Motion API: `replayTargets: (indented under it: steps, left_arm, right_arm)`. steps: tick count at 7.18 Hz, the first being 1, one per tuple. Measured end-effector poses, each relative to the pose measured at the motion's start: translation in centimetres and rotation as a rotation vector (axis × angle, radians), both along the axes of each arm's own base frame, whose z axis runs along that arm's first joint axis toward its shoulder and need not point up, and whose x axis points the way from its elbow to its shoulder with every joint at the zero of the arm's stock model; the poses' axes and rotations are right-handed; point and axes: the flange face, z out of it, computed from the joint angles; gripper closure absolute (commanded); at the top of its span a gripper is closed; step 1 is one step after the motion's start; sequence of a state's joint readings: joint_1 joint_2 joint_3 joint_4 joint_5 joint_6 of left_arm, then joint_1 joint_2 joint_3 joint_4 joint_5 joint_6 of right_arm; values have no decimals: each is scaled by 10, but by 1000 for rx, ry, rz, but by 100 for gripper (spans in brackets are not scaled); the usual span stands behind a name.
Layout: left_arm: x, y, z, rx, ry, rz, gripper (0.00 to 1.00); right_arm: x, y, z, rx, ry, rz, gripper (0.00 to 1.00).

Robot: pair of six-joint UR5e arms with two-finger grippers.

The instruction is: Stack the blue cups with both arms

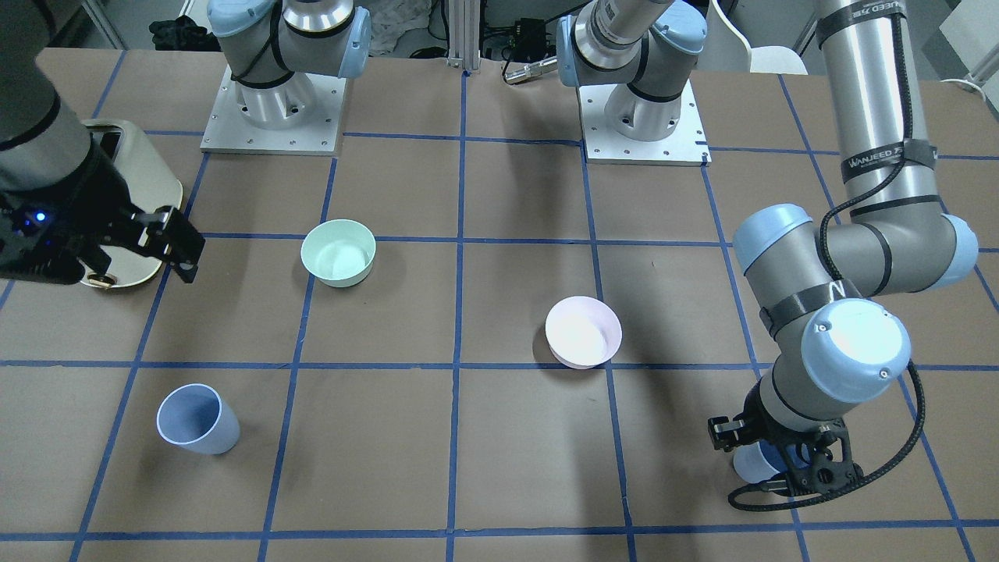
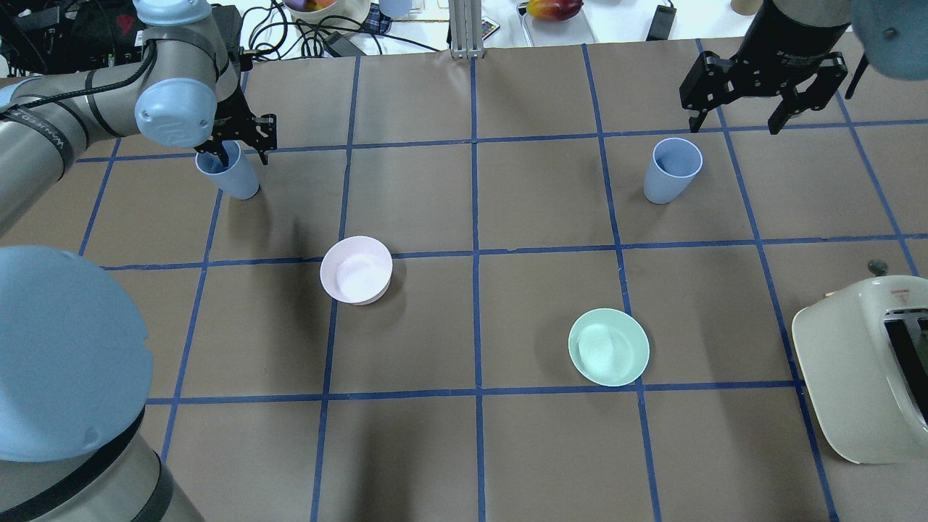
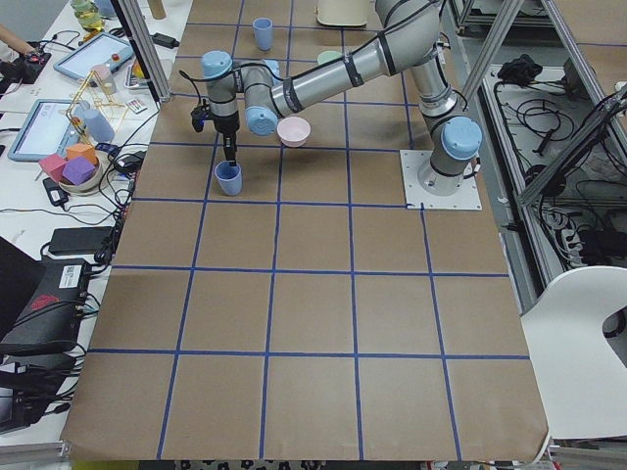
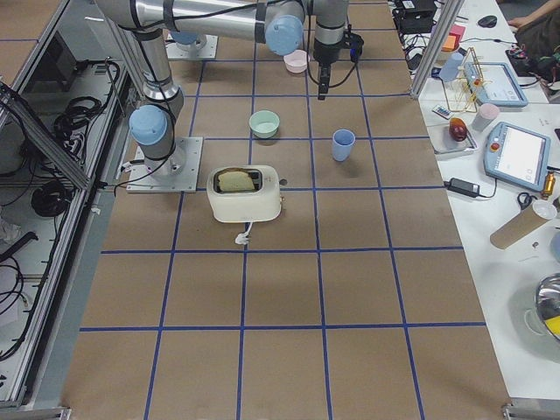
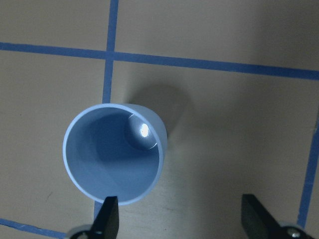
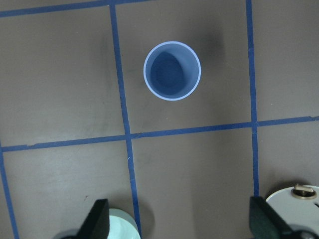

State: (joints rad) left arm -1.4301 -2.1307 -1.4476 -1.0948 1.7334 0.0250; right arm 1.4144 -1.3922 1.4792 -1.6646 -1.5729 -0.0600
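One blue cup (image 2: 230,176) stands upright at the far left of the table. My left gripper (image 2: 239,154) is open and low over it. In the left wrist view one fingertip (image 5: 108,217) is at the near rim of this cup (image 5: 114,154), and the other stands well clear to the side. The front view shows this cup (image 1: 751,464) partly hidden behind the left gripper (image 1: 769,464). The second blue cup (image 2: 673,171) stands upright at the far right. My right gripper (image 2: 734,127) is open and empty, high up and beyond this cup (image 6: 172,70).
A pale pink bowl (image 2: 356,270) sits left of centre and a mint-green bowl (image 2: 608,346) right of centre. A cream toaster (image 2: 863,377) stands at the right edge. Blue tape lines grid the brown table.
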Motion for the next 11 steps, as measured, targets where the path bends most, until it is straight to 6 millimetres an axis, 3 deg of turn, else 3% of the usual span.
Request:
replayTargets:
  steps: [2,3,4,5,6,7,9,10,11]
  left_arm:
    - [0,-1,-5,-5,-2,-9,100]
    - [-1,-1,-3,-10,-3,-24,100]
    - [-9,1,6,-22,-3,-42,100]
    - [-33,4,21,-41,0,-65,100]
    - [-79,11,38,-68,9,-83,100]
    - [-146,25,49,-92,36,-88,100]
    - [-275,65,36,-98,93,-59,100]
    - [-318,77,26,-106,115,-36,100]
    - [-346,75,25,-123,162,-24,100]
  right_arm:
    - [-25,-50,-51,13,-2,-12,0]
    - [-29,-64,-72,15,-3,-7,0]
    - [-32,-74,-93,25,-2,2,0]
    - [-34,-79,-112,46,-4,7,0]
    - [-34,-82,-129,73,-7,9,0]
    - [-35,-81,-146,106,-12,9,0]
    - [-35,-78,-167,138,-18,8,0]
    - [-36,-78,-174,149,-20,6,0]
    - [-37,-79,-182,161,-22,3,3]
